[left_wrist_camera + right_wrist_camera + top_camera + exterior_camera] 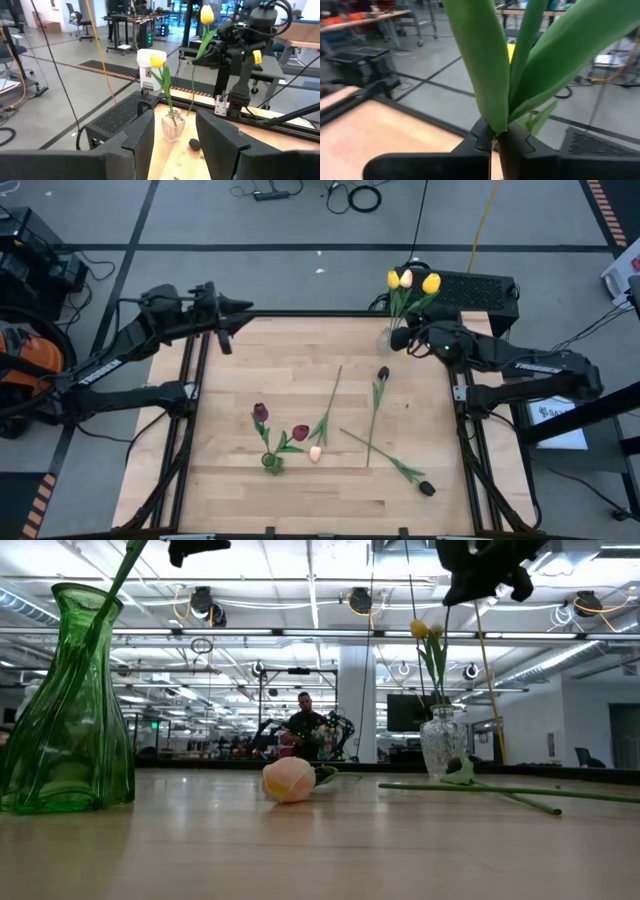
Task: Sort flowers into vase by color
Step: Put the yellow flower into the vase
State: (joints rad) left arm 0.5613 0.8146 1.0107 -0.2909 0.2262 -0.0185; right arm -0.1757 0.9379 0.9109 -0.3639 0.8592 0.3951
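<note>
An open-plan robotics lab: workbenches (131,22), office chairs (80,14), floor cables (355,195).

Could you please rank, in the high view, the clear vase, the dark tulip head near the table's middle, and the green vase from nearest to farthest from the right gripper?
Measured from the right gripper, shut on a yellow tulip's stem:
1. Clear vase, right beside it at the table's far right corner.
2. Dark tulip head, just nearer the middle.
3. Green vase, far off toward the near left.

- A clear vase (385,340) stands at the table's (300,490) far edge, toward the right corner, with tulips (408,280) in it.
- A second vase (272,464) stands left of centre, toward the near edge.
- Loose flowers (375,420) lie on the table between the two vases.
</note>
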